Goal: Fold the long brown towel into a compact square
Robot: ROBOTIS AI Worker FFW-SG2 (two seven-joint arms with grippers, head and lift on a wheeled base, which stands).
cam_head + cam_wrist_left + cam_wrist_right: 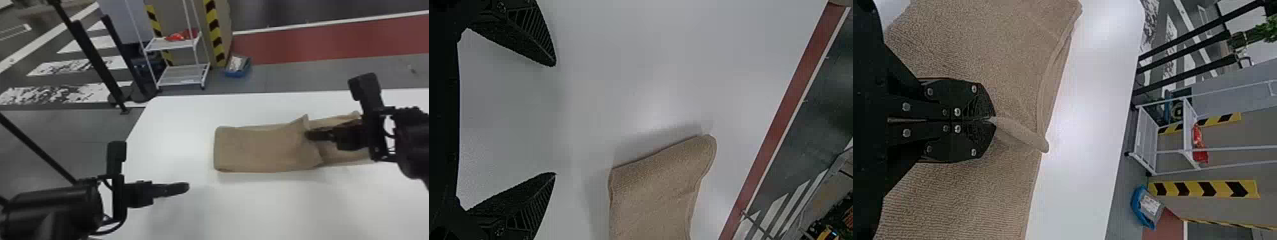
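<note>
Head view: right pincer (310, 135) pinches the brown towel (255, 148); the left pincer (185, 187) gapes.

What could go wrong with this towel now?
The right gripper pinches only a small ridge of the towel, which might slip out. The left gripper is open and off the towel, so a pull could drag the unheld end along the table. The puckered layer at the pinch may settle into a crease.

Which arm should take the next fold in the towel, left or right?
Right, most likely: the right gripper is already closed on a pinched ridge of the towel. The left gripper is open above the table, left of the towel and holding nothing.
</note>
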